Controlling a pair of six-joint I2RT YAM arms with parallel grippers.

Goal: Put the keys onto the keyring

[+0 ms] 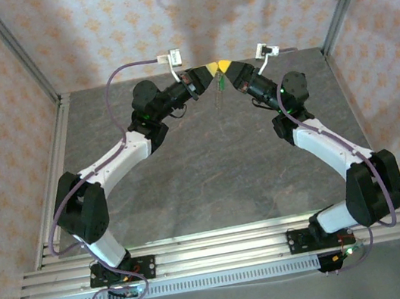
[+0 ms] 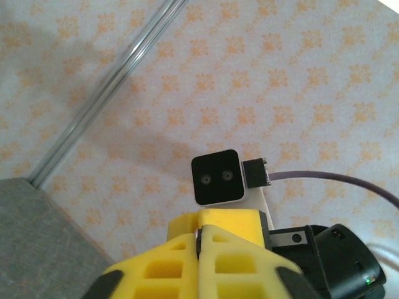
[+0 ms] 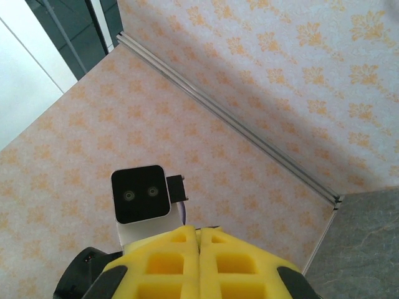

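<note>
My overhead view sits high behind the arm bases (image 1: pixel 124 269), tilted down and forward over the whole grey table (image 1: pixel 204 172) to the patterned walls (image 1: pixel 185 14). The left wrist camera (image 3: pixel 140 194) peers close along its own yellow fingers (image 2: pixel 156 271), slightly upward, straight at the right wrist camera (image 2: pixel 216 177), which faces it likewise. All three views catch table and walls.

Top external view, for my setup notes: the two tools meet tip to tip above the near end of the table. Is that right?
Not quite. The left tool and the right tool do meet tip to tip, but above the far end of the table, not the near end. The top external view shows it.
</note>
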